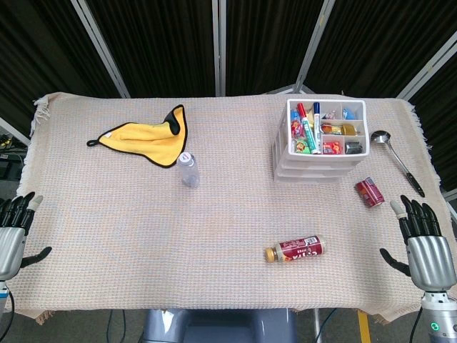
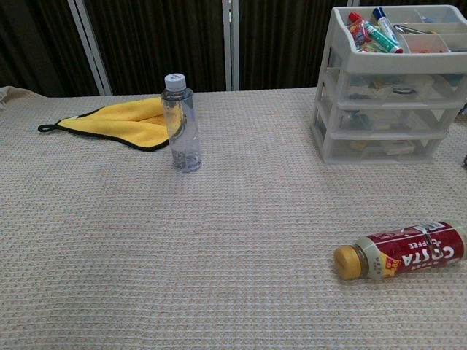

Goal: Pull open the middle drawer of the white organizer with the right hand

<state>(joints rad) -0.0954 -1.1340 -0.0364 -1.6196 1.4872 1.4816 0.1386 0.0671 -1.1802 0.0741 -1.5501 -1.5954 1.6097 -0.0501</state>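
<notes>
— Where's the white organizer (image 1: 321,153)?
— Far right of the table (image 1: 143,236), drawers all closed.
— And the hands?
— Right hand (image 1: 427,246) and left hand (image 1: 13,232) rest apart, fingers spread, holding nothing.

Yellow cloth (image 1: 148,136) laid far left; water bottle (image 2: 181,124) stood upright beside it; coffee bottle (image 2: 401,251) laid flat; red can (image 1: 370,191) and spoon (image 1: 396,160) seen right.

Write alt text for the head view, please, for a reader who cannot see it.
A white organizer with closed drawers stands at the far right of a cloth-covered table; both robot hands, left hand and right hand, wait open at the near corners. A yellow cloth, clear bottle, coffee bottle, red can and spoon lie around.
</notes>
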